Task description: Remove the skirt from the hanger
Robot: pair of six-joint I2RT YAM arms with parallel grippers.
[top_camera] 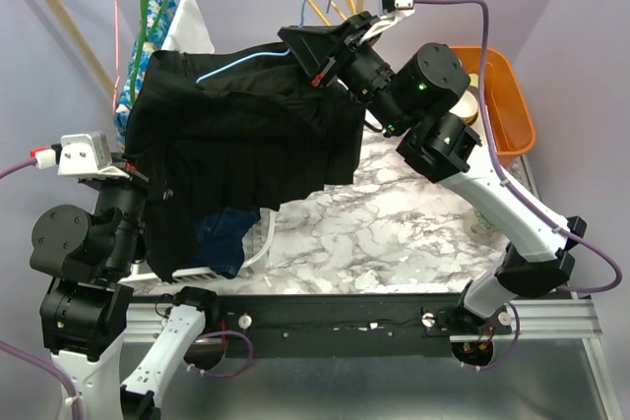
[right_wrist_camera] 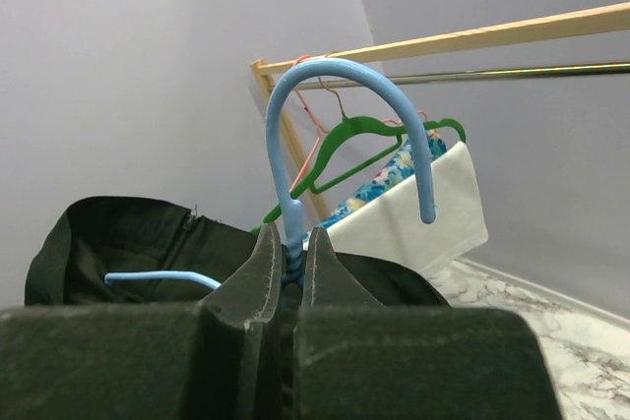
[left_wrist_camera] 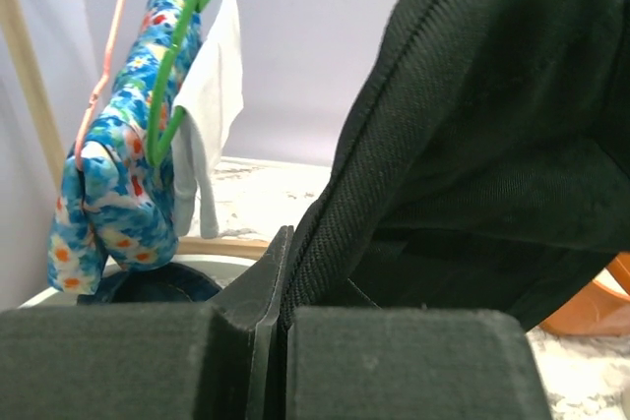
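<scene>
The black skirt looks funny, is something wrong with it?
Yes. The skirt hangs crooked and bunched on the blue hanger, with one hanger arm poking out bare on top. It isn't on the rail: the right hand pinches the hanger under its hook, and the left hand pinches the skirt's edge.

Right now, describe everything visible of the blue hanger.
The hanger is thin, light blue and plastic-looking, with a rounded hook open at one end. The right tool is shut on its neck just below the hook, holding it hook-up and clear of the rail. One arm shows at the top of the black skirt, which hangs from it. The rest is hidden by cloth.
</scene>
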